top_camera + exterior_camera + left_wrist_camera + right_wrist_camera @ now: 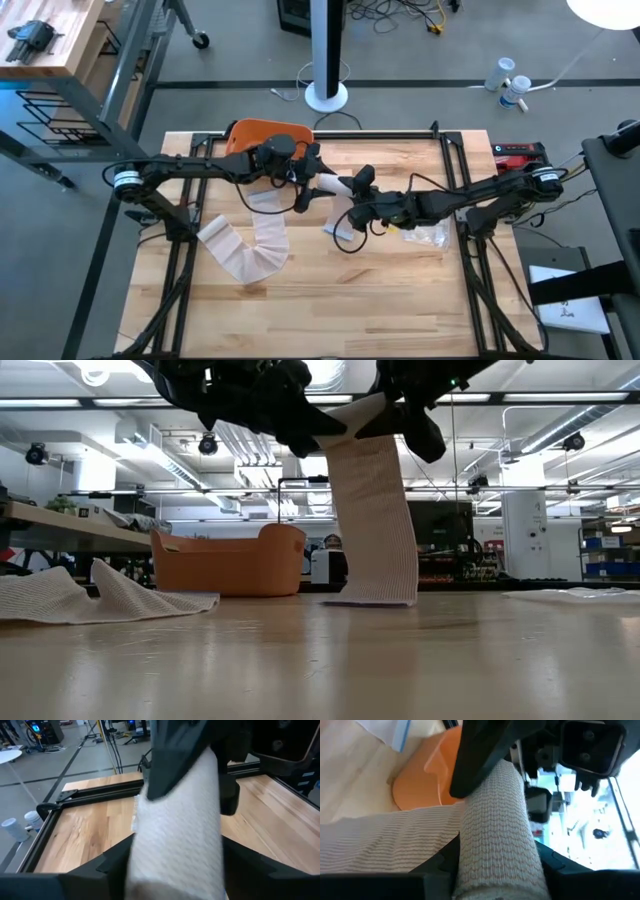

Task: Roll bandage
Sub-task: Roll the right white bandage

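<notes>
You had both grippers up above the middle of the wooden table (400, 290), each clamped on one end of the bandage roll (331, 184): the left gripper (312, 176) and the right gripper (352, 185). The bandage was a ribbed, woven white cloth; its loose tail (248, 245) hung down to the planks. The orange basket (262, 133) stood behind; its contents were hidden.

Two dark, cable-strung jointed arms
</notes>
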Tool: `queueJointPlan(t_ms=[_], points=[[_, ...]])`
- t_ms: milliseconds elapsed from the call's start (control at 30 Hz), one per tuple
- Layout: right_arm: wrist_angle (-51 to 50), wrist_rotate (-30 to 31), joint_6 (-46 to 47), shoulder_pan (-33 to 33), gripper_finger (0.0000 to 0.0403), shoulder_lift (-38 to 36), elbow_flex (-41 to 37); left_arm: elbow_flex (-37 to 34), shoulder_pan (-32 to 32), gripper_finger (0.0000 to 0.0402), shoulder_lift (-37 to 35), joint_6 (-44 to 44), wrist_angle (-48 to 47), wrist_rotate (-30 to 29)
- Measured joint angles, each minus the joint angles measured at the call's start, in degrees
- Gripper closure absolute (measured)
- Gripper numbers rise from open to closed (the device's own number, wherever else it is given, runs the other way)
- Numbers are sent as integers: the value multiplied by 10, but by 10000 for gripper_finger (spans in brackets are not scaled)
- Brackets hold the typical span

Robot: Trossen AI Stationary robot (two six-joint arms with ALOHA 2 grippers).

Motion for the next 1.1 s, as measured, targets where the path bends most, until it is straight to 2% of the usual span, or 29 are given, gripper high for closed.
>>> queueJointPlan(t_ms=[267,600,733,867,1100], points=[[0,16,-6,0,270,0,0,0,0,193,0,-7,-1,-1],[17,4,39,16,274,-19,9,-2,0,218,0,46,-3,0],[18,4,55,16,272,-31,12,-2,0,273,0,84,-18,0],[17,3,68,16,275,-38,12,-2,0,378,0,96,-21,0],[17,4,68,16,274,-42,26,-2,-1,399,1,96,-20,0]])
